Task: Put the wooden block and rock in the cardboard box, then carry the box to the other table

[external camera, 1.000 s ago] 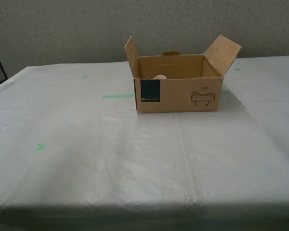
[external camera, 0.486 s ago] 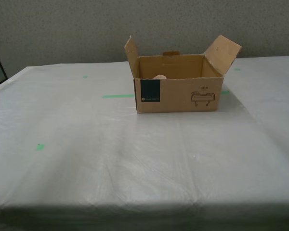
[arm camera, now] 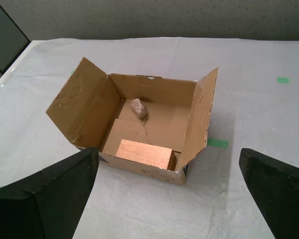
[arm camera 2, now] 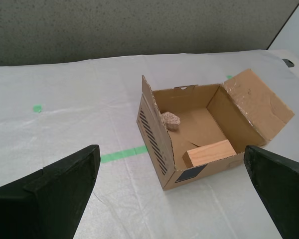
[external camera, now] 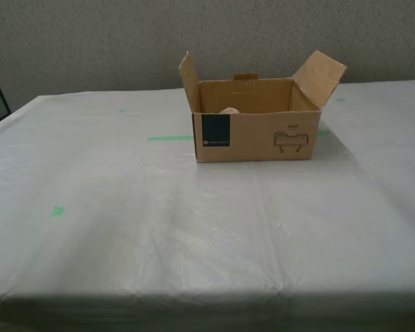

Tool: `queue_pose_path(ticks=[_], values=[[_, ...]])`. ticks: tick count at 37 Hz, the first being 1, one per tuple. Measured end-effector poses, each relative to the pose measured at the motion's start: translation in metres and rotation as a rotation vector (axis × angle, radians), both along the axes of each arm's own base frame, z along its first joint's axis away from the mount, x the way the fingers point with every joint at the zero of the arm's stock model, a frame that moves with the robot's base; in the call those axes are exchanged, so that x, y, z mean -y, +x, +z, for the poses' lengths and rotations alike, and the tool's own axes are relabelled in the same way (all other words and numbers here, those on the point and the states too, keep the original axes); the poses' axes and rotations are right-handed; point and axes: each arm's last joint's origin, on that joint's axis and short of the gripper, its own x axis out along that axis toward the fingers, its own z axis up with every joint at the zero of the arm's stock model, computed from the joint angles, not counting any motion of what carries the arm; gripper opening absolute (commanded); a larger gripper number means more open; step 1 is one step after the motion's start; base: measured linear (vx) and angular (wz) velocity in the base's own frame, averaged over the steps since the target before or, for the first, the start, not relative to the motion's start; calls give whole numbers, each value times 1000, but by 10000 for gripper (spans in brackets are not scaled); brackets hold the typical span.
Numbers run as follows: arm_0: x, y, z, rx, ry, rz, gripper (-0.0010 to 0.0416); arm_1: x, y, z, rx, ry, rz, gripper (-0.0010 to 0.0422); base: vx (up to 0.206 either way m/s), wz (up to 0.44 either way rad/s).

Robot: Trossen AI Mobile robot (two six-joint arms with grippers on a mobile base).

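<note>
The cardboard box (external camera: 252, 135) stands open on the table (external camera: 194, 228), its side flaps up. Inside it lie the wooden block (arm camera 2: 209, 153) and the rock (arm camera 2: 171, 120), apart from each other; the first wrist view also shows the wooden block (arm camera: 143, 153) and the rock (arm camera: 138, 108). In the exterior view only the rock's top (external camera: 229, 111) peeks over the front wall. My second gripper (arm camera 2: 170, 154) is open above and short of the box, holding nothing. My first gripper (arm camera: 168, 154) is open too, looking down into the box (arm camera: 79, 107). Neither arm shows in the exterior view.
A green tape line (external camera: 169, 138) runs on the wrinkled sheet beside the box, with small green marks (external camera: 57, 210) further out. A speckled grey wall (external camera: 124, 41) stands behind the table. The table's front edge (external camera: 194, 299) is near the camera.
</note>
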Motion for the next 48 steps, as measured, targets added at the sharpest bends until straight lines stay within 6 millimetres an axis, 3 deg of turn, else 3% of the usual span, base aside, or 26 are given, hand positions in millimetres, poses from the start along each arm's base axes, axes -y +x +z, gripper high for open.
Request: queue_pose_path(ticks=[48], values=[[0,0,0,0,0,1,394,0,0,0,0,0,0,396,0,0]])
